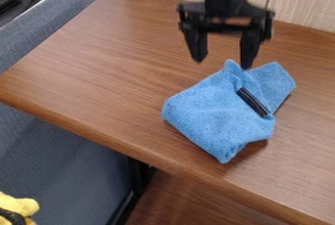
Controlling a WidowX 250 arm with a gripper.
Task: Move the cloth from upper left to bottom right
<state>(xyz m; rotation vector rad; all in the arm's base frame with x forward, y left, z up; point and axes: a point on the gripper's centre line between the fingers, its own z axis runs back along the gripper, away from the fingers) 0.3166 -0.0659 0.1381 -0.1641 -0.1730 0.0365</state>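
Presently: blue cloth (219, 114), bunched; black gripper (223, 63), spread open, empty. Step: pre-grasp, seemingly. Next requirement: lower, pinch, carry toward bottom right.

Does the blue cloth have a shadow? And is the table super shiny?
In the camera view, yes: a dark shadow hugs the lower right edge of the blue cloth; also in the camera view, the brown table has no harsh, bright glare spot, so it does not look super shiny.
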